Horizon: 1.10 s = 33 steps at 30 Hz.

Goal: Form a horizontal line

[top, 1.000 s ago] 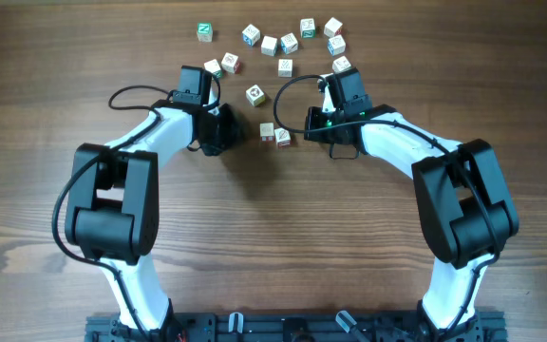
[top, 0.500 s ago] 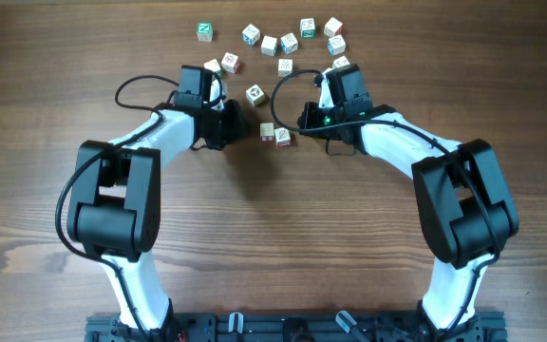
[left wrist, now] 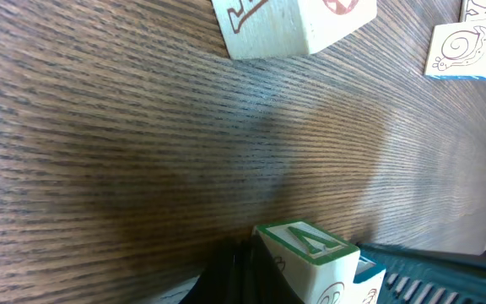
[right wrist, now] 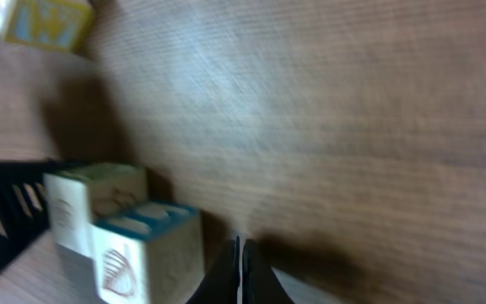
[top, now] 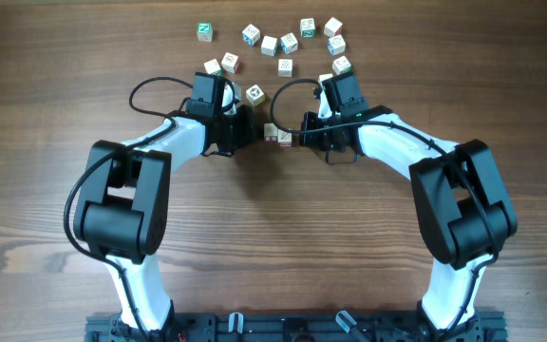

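Two small white letter cubes sit side by side at the table's middle, a green-marked cube [top: 268,130] and a blue-marked cube [top: 284,139], forming a short row. My left gripper [top: 252,133] is shut and empty, its tips against the row's left end. My right gripper [top: 298,136] is shut and empty at the row's right end. In the left wrist view my left gripper [left wrist: 241,272] sits beside the green-marked cube [left wrist: 306,247], with the blue one [left wrist: 366,268] behind. In the right wrist view my right gripper [right wrist: 240,270] sits beside the blue-marked cube [right wrist: 146,247], with the green one [right wrist: 91,196] beyond.
One loose cube [top: 254,93] lies just above the row. Several more loose letter cubes [top: 286,43] are scattered along the far side of the table. In the left wrist view three loose cubes [left wrist: 294,21] show at the top.
Both arms have closed in on the two cubes: the left gripper moved right, the right gripper moved slightly toward me. Both now flank the pair closely.
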Motion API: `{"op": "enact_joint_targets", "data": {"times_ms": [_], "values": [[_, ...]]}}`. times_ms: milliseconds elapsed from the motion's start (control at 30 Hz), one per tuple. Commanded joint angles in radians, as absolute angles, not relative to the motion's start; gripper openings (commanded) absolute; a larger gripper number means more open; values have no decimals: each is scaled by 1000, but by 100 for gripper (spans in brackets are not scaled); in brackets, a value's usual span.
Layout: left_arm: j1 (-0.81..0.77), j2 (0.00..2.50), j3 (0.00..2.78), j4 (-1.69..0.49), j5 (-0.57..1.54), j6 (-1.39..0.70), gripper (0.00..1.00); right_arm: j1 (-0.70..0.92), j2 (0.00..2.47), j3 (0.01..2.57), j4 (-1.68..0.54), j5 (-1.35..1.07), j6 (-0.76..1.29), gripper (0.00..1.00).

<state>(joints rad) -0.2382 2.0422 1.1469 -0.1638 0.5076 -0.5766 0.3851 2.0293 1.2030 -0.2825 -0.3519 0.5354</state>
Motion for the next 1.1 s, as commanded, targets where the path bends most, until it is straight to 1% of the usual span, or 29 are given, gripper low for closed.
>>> {"op": "enact_joint_targets", "data": {"times_ms": [0,233,333,633,1067], "values": [[-222,2059,1127,-172,504,-553,4,399,2045,1202,-301,-361,549,4],[-192,2059,1127,-182,504,-553,4,444,2045,1202,-270,-344,549,4],[-189,2059,1127,-183,505,-553,4,446,2046,1202,-266,-288,553,4],[-196,2059,1127,-182,505,-554,4,446,2078,1202,-263,-286,550,4],[-246,2059,1127,-92,505,-561,4,446,2078,1202,-247,-288,550,4]]}}
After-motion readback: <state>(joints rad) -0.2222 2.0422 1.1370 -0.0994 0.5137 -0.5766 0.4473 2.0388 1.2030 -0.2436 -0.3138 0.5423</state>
